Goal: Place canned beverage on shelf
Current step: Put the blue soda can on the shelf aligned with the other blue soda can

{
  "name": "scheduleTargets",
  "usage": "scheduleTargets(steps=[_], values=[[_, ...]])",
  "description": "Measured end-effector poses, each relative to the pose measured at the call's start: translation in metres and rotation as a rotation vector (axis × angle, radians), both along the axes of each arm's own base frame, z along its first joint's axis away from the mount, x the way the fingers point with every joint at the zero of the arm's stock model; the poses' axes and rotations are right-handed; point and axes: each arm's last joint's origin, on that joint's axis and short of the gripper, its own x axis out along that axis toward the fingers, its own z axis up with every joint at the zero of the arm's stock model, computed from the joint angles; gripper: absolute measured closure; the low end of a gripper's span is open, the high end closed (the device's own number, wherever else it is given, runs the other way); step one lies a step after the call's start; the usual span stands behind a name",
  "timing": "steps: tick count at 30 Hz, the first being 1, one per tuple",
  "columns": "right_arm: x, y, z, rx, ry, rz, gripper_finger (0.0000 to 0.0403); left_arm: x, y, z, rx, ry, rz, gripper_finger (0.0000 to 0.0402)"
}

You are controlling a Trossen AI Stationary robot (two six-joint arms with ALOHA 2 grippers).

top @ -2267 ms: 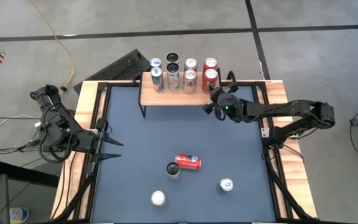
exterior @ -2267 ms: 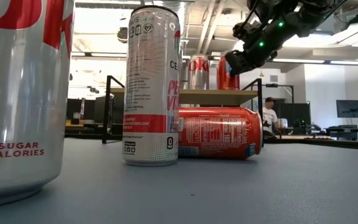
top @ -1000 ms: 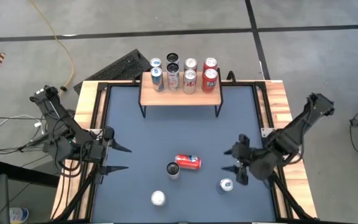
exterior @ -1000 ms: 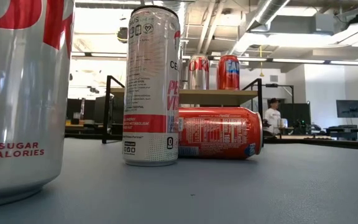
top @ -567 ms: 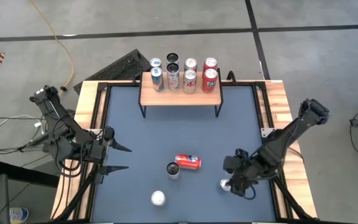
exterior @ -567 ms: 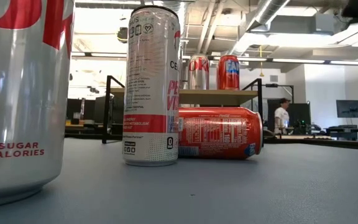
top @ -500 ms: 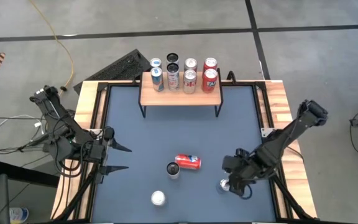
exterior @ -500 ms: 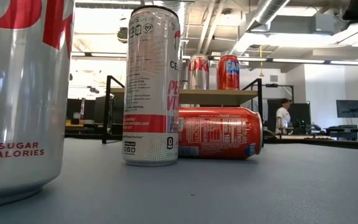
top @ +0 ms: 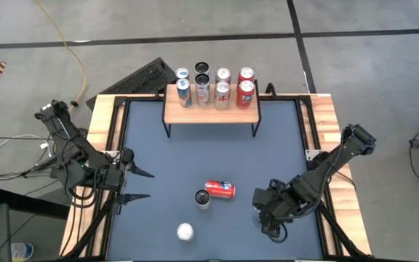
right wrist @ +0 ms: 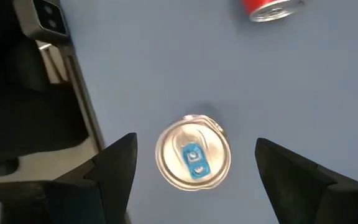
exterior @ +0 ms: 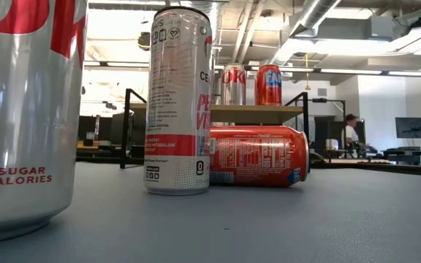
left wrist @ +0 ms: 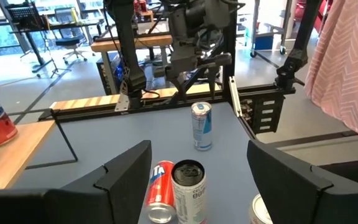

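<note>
The shelf (top: 209, 109) stands at the table's far edge with several cans on its wooden top. A slim silver-and-blue can (left wrist: 201, 126) stands upright near the table's right near corner. My right gripper (right wrist: 194, 143) hangs open above it, pointing down, its fingers on either side of the can's top (right wrist: 193, 159) and clear of it. In the high view my right gripper (top: 268, 213) hides this can. A red can (top: 220, 189) lies on its side beside an upright tall can (top: 203, 198). My left gripper (top: 149, 185) waits open at the table's left.
A silver can (top: 185, 231) stands near the table's near edge. Black frame rails (top: 315, 175) run along the table's sides. In the low view the tall can (exterior: 178, 102) and the lying red can (exterior: 258, 155) stand before the shelf (exterior: 218, 109). Bare blue table lies mid-way.
My right gripper has moved toward the table's near edge and a little right, coming over the silver-and-blue can, and has tipped to point down. The cans have stayed where they were.
</note>
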Motion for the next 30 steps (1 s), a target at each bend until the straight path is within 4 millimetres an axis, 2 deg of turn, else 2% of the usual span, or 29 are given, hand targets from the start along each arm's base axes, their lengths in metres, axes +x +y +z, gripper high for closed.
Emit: scheduleTargets(steps=[6, 12, 23, 30], values=[[-0.009, 0.005, -0.01, -0.062, 0.018, -0.011, 0.0094, 0.0, 0.0, 0.0, 0.001, 0.0, 0.0, 0.0145], [-0.008, 0.005, -0.01, -0.095, -0.018, -0.037, 0.0094, 0.0, 0.0, 0.0, 0.004, 0.001, 0.0, 0.0145], [0.003, 0.016, -0.042, -0.132, 0.12, -0.017, 0.0094, 0.0, 0.0, -0.001, 0.022, 0.005, -0.001, 0.0145], [0.003, 0.014, -0.043, -0.124, 0.156, -0.042, 0.0094, 0.0, 0.0, -0.001, 0.022, 0.005, -0.001, 0.0145]])
